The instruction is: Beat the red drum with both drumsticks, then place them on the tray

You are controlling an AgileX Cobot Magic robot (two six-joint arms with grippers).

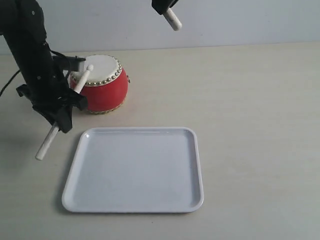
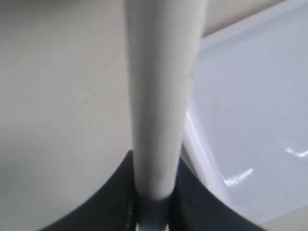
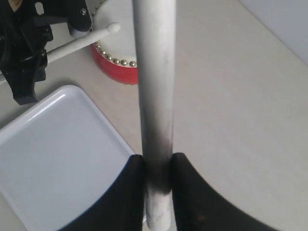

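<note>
Beige tabletop (image 1: 250,100): red drum (image 1: 102,90), tray (image 1: 135,170), clamped drumsticks (image 1: 47,145)

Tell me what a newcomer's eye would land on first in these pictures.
The glossy red drum at the back left stands out first, with the wide white tray lying flat in front of it. Next comes the black left gripper, clamped on a drumstick whose tip reaches over the drum's cream skin. The right gripper holds the other drumstick high at the top edge of the exterior view.
</note>
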